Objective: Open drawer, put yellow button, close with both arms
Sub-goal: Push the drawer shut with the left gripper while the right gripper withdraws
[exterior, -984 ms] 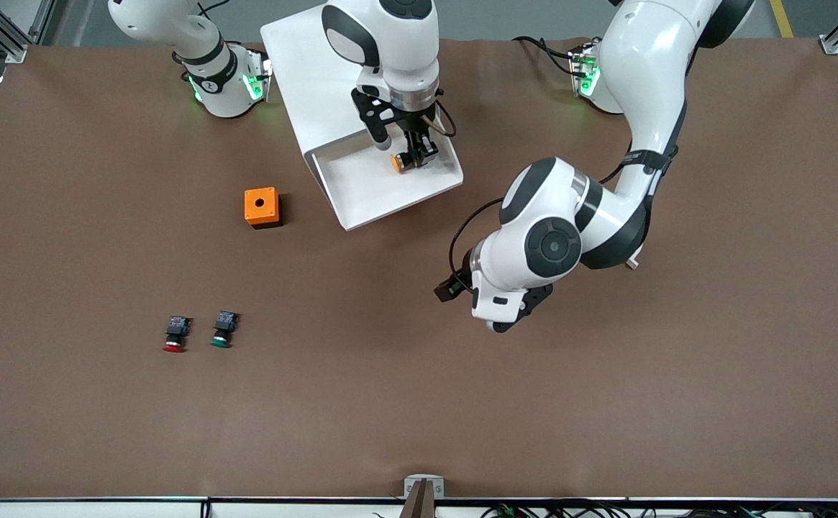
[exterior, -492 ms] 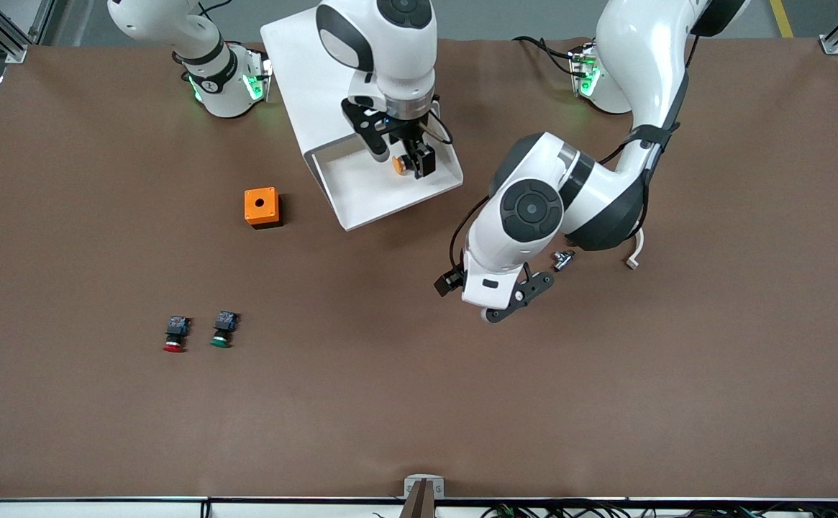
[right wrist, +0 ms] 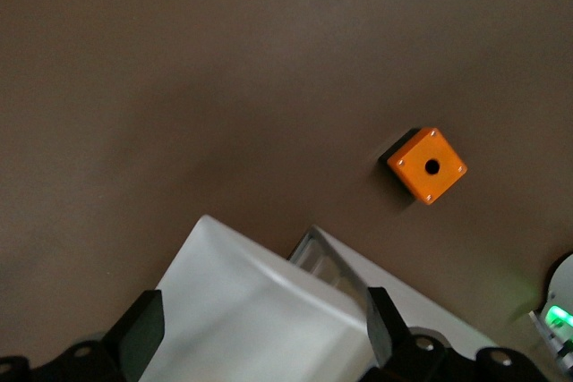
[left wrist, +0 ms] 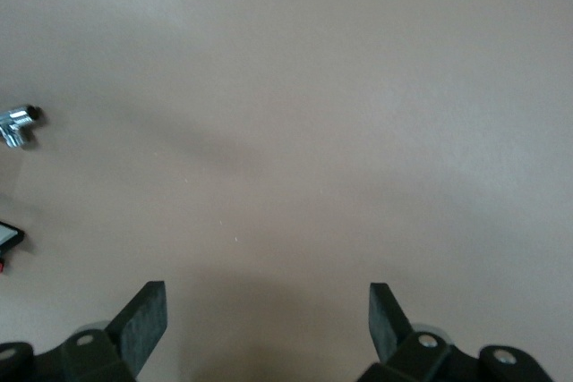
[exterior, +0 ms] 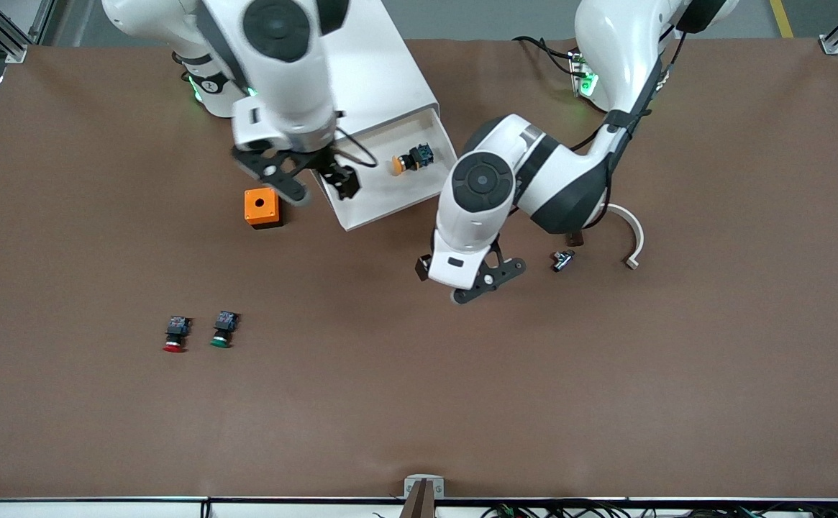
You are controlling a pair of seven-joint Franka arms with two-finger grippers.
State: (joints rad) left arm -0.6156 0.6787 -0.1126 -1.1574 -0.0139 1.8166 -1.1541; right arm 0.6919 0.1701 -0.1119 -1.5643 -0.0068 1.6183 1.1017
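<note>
Yellow button (exterior: 406, 161) lay in the open drawer (exterior: 419, 198); right claw (exterior: 316, 188) gaped wide over its nine-o'clock corner, left claw (exterior: 477, 282) wide over bare surface (exterior: 606, 374).

The brown surface (exterior: 606, 396) carries a white drawer unit (exterior: 390, 144) near the arm bases, with an orange box (exterior: 261, 207) beside it. A red button (exterior: 175, 334) and a green button (exterior: 223, 329) lie side by side, nearer the camera. A small metal part (exterior: 562, 260), perhaps a fitting, lies toward the left arm's end.
</note>
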